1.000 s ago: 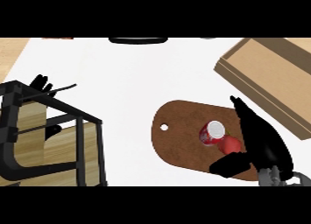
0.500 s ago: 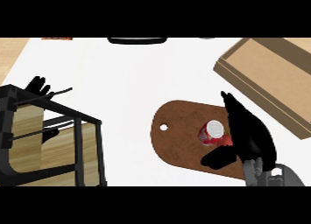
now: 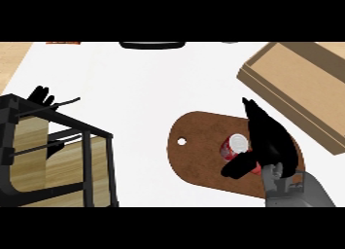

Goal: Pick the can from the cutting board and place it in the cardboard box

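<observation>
While the can (image 3: 236, 146) stands on the cutting board (image 3: 200, 151), nothing is placed yet.
Progress: grasp forming; lift, carry and release into the cardboard box (image 3: 304, 90) remain.
Right hand (image 3: 269, 138): beside the can on its right, fingers stretched past it, thumb curling under; whether it has hold I cannot tell.
Left hand (image 3: 40, 96): open, resting at the left behind a black wire rack (image 3: 49, 155).
Room: the white counter (image 3: 139, 92) lies bare between board and rack; the box's near wall sits just beyond the board's far edge, so the can must clear that wall.

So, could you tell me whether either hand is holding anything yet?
Cannot be told for certain: the right hand is against the can's side on the cutting board. The left hand holds nothing.
</observation>
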